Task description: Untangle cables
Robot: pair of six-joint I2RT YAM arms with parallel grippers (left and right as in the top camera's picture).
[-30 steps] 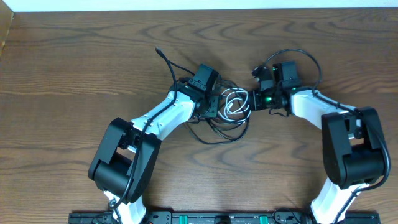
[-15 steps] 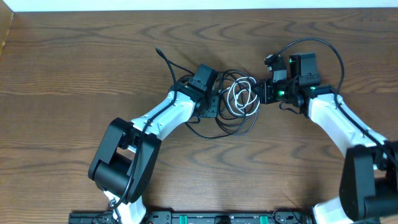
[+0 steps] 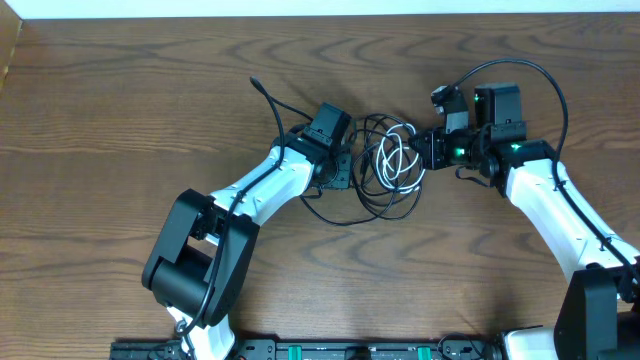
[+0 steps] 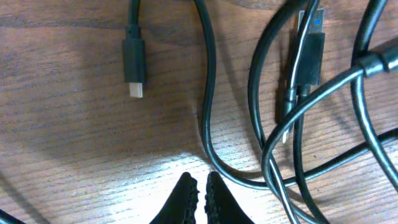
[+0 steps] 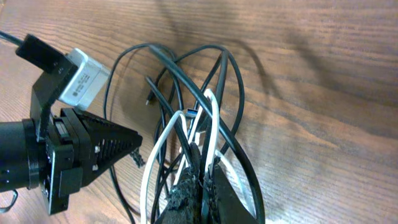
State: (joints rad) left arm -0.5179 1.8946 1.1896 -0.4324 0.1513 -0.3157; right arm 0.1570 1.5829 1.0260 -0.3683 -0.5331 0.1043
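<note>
On the wooden table [image 3: 120,100], about midway between its left and right edges:

- Left arm [image 3: 265,185]: white and black, reaching in from the near edge to the left side of the tangle.
- Right arm [image 3: 545,195]: same build, reaching in from the right side of the table.
- Cables [image 3: 385,165]: one loose tangle of thin black cords with a white cable [image 5: 209,118] looped through them. It lies between the two wrists, its right side lifted off the wood.
- Right gripper [image 5: 200,180]: jaws pinched together on the cables at the right side of the tangle. The white cable and at least one black strand run down into the fingertips.
- Left gripper [image 4: 200,193]: jaws drawn fully together, tips close above the wood. Nothing shows between them, and a black loop curves just ahead of the tips.
- USB plug [image 4: 311,43]: black with a blue insert, lying among crossing black strands.
- Small black plug [image 4: 134,62]: metal tip, lying apart from the strands on bare wood.
</note>
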